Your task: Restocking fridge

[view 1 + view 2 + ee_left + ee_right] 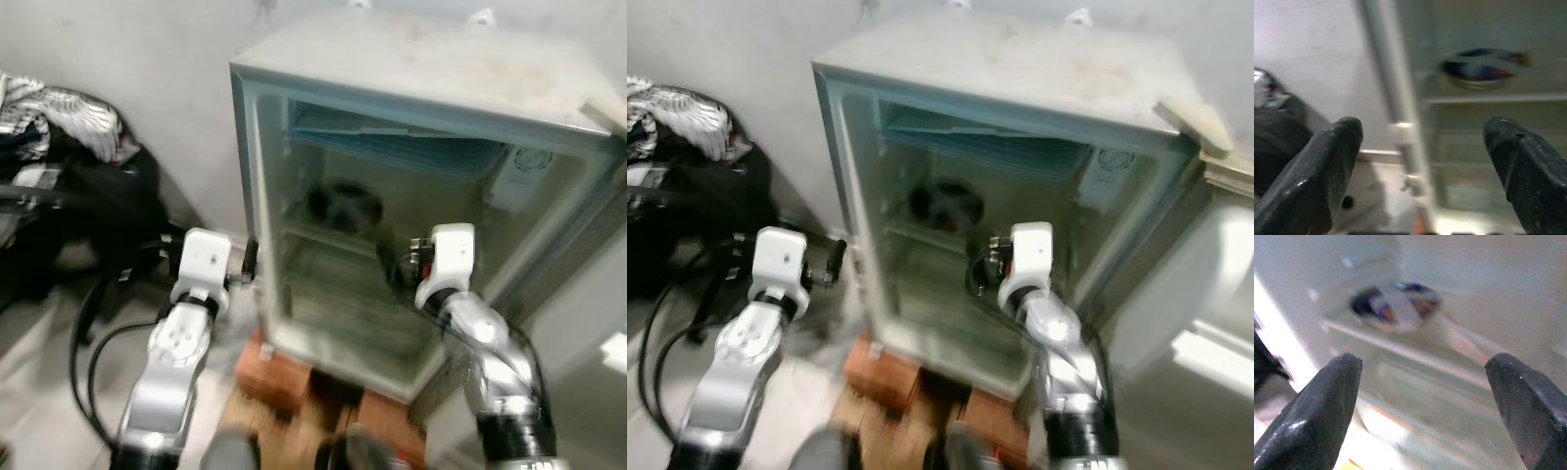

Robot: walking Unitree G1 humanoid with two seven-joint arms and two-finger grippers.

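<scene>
Fridge, open, at 12 o'clock; bowl on its shelf. Left tool and right tool both spread, empty. I'd steady before reaching in.

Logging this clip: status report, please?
Left gripper open beside fridge frame. Right gripper open, at fridge opening. Bowl on shelf. Nothing held.

No text, brand or number can be read anywhere. A pale label sits on the inner right wall of the open fridge, bearing a faint round mark, but blur leaves its print illegible.
</scene>
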